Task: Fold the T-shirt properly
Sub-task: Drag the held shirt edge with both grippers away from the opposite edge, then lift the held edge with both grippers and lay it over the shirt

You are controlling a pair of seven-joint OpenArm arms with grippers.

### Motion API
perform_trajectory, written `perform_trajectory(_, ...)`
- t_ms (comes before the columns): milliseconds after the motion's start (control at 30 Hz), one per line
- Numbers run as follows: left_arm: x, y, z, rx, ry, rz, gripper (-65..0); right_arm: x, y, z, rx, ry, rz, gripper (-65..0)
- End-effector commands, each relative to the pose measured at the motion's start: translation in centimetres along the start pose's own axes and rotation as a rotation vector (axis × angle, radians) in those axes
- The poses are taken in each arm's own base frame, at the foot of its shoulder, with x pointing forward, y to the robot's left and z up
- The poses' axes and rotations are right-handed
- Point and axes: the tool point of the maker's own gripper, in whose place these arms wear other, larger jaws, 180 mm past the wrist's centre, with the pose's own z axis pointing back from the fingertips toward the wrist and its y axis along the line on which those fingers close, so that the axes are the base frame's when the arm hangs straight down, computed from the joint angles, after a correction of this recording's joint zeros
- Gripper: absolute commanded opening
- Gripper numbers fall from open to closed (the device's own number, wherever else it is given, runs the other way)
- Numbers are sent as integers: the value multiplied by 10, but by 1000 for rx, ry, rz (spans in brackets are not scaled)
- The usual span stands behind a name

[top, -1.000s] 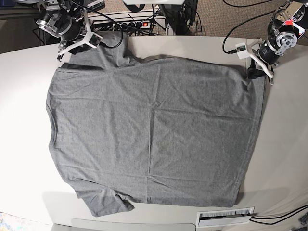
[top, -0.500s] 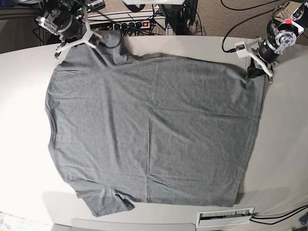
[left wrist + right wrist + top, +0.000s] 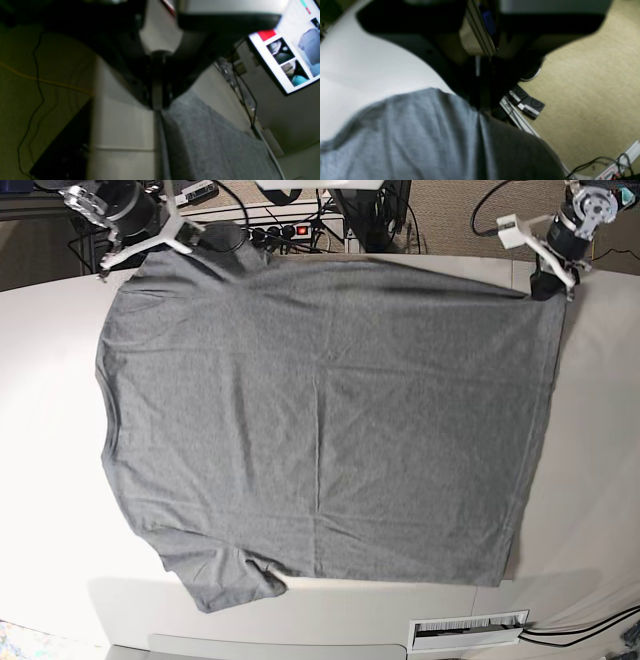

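With both sets of jaws pinched tight on cloth, the right gripper (image 3: 190, 242) grips the T-shirt (image 3: 320, 410) at its far corner by the sleeve, the left gripper (image 3: 548, 280) the opposite far corner by the hem. Right wrist view: fabric bunches up into the closed right gripper (image 3: 480, 105). Left wrist view: hem edge runs into the closed left gripper (image 3: 157, 105). Shirt spread out, back edge taut and held up off the white table (image 3: 590, 480), near part still on it. Near sleeve crumpled at front.
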Motion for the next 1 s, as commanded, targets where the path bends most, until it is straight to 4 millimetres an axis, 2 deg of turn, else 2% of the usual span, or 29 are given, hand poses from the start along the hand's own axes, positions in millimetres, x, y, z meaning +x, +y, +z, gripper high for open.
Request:
perform_trajectory(0,-2,-42,11,-162,8,-21,-650,-6,-3,5,-7,17,4,-650)
perform_trajectory(133,-9,-49,27,-141,26,-91,-650,-20,-5,11,0,43,-36,-650)
perform_trajectory(233,-19,-45,42,-90,56,-173,-650,-24,-11,13,-17,50,-46,-650)
perform_trajectory(367,-18,-40,56,-51,30,-245,-650,-16,-14,13,-27,3,-47,-650)
perform_trajectory(467,-9,-33,55,-19,8,-258,-650,-9,-22,12,-50,-23,-48,-650)
perform_trajectory(667,2,-1,51,72,-14,-237,-650,8,-47,11,-125,-87,-48,-650)
perform_trajectory(833,-16,38,44,171,45,-241,-650,24,-71,12,-194,-147,-48,-650)
perform_trajectory(967,-30,60,39,212,58,-211,-650,35,-86,14,-241,-187,-46,-650)
